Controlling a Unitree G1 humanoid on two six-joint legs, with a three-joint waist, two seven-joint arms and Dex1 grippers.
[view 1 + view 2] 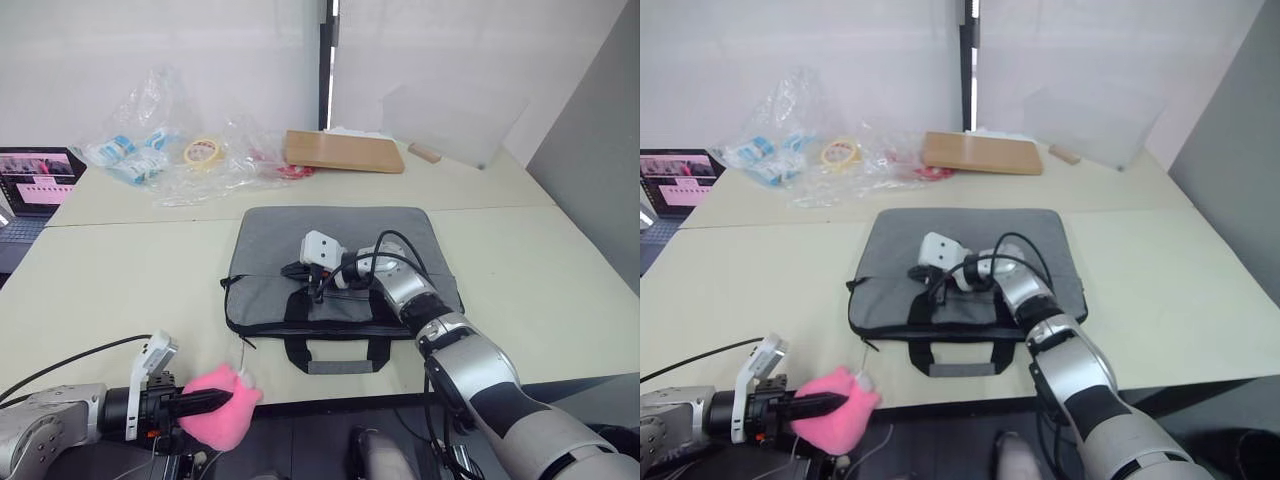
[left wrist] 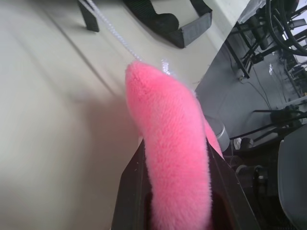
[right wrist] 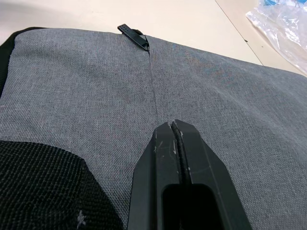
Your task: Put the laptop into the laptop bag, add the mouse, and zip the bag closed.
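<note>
The grey laptop bag [image 1: 345, 232] lies flat in the middle of the table, its black strap handles [image 1: 338, 355] toward the front edge. My right gripper [image 1: 310, 285] rests on the bag's top face with its fingers [image 3: 158, 158] pressed shut and nothing seen between them; a black zipper pull [image 3: 133, 36] lies a short way beyond the tips. At the table's front edge, my left gripper [image 1: 228, 397] is shut on a fluffy pink ball [image 1: 225, 405], which bulges between the fingers [image 2: 132, 191]. The mouse is out of view.
A small dark laptop with a lit screen [image 1: 35, 180] sits at the far left. Clear plastic bags with tape rolls [image 1: 203, 152] and a wooden board [image 1: 345, 150] lie along the back. The pink ball's white cord [image 2: 112, 31] trails over the table.
</note>
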